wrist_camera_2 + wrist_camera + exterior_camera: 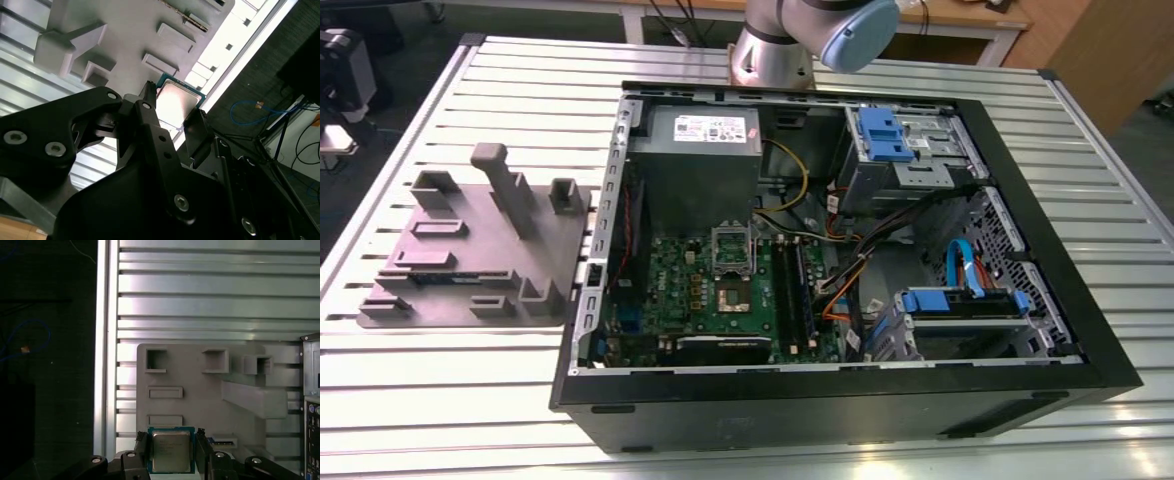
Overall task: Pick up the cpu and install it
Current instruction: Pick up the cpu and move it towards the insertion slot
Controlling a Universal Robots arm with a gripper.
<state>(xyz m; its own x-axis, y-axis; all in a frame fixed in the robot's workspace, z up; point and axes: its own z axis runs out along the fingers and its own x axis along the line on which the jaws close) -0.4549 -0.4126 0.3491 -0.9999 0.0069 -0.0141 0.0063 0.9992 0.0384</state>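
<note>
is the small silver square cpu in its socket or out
Out: the small silver square cpu is clamped in the black gripper.

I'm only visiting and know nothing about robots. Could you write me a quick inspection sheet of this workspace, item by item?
Surface: slatted metal table.
Job's things: cpu is held in the gripper, with the tray behind it in both wrist views; motherboard lies inside the open case.
Clutter: grey tray sits beside the case, on the exterior view's left.
Grippers: gripper is shut on the cpu, one finger on each side.
Cables: orange, yellow, black and blue wires run inside the case.
Surroundings: arm base stands behind the case; wooden furniture lies beyond the table.
</note>
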